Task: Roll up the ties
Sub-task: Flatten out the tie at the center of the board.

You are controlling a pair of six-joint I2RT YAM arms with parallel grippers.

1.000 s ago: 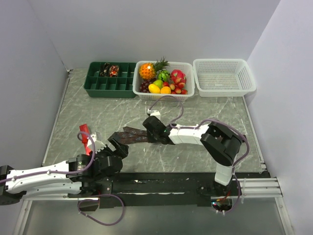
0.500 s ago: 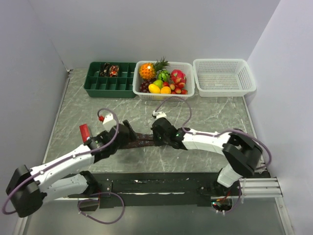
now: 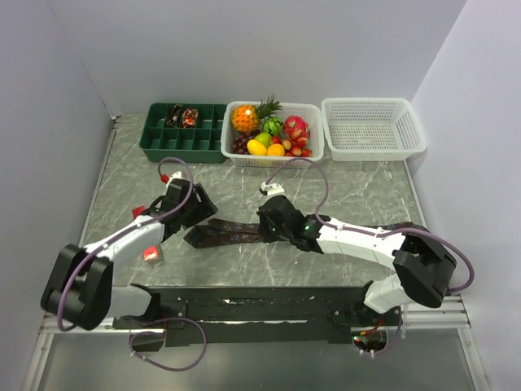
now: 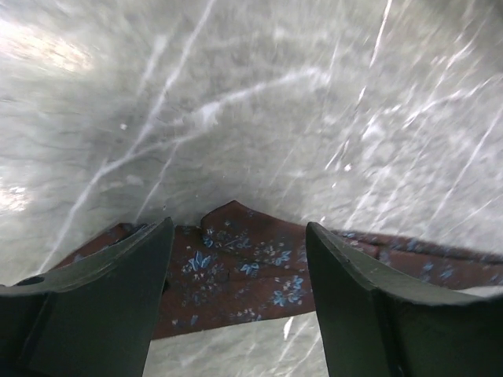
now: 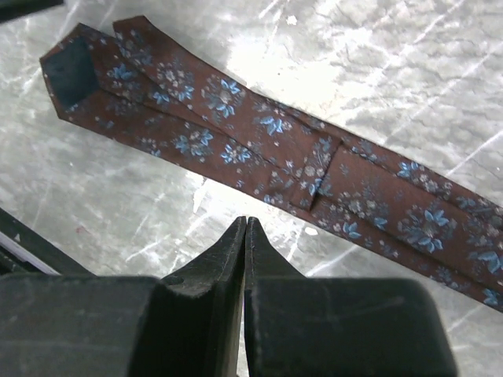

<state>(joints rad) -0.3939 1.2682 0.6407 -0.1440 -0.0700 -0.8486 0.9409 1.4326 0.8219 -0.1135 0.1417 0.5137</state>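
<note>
Top external | one tie [image 3: 224, 233] flat | left gripper [image 4: 238, 236] spread above its tip | right gripper [image 5: 246, 228] clenched, empty

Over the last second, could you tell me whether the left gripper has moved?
Yes. The left gripper moved away from the base rail toward the green tray, over the floral necktie.

Lighting and picture quality, three views.

- **Overhead:** bright, even, diffuse light from above. Shadows on the surface [image 3: 366, 195] are faint and soft. Focus is sharp throughout.
- **Left wrist:** marble smeared with blur, and a white glare patch at upper left. My left fingers [image 4: 102, 306] are dark and soft-edged.
- **Right wrist:** tie [image 5: 259, 141] print crisp, with glare streaks on the marble. My right fingers [image 5: 204, 275] are slightly defocused.
</note>
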